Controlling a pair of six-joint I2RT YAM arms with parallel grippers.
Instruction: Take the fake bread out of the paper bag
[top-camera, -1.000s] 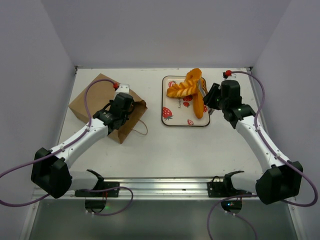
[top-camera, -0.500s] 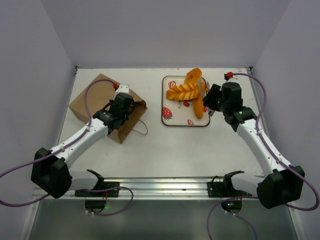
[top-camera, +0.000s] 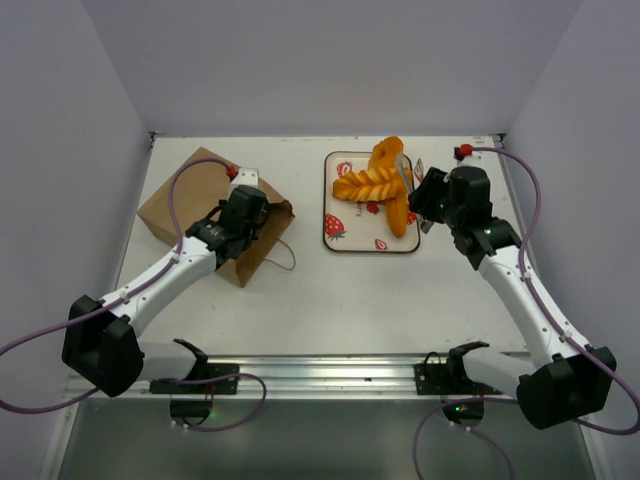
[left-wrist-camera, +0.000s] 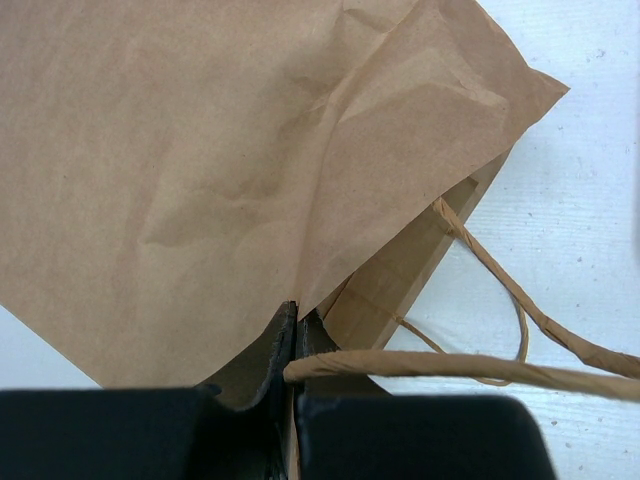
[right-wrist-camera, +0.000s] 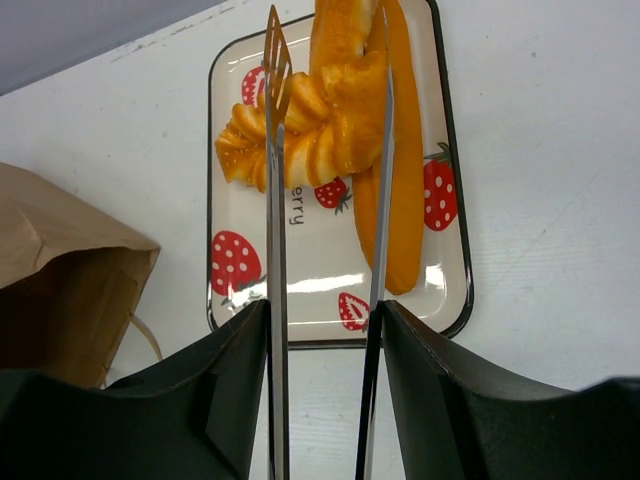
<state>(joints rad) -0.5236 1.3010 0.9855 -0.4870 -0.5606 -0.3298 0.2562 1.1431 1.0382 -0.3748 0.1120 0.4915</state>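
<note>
Looks almost done: can see the fake bread (top-camera: 378, 185) piled on the strawberry tray (top-camera: 355, 232), out of the paper bag (top-camera: 200, 185) lying left of the tray. Pinching the bag's edge tight in the left gripper (left-wrist-camera: 297, 320). Gripping the metal tongs (right-wrist-camera: 272, 220) in the right gripper (right-wrist-camera: 322, 325), tips apart over the tray's bread. Cannot see inside the bag, so cannot tell if more is left.

Strawberry-print tray (right-wrist-camera: 310, 262), golden-orange fake bread (right-wrist-camera: 340, 120)
</note>
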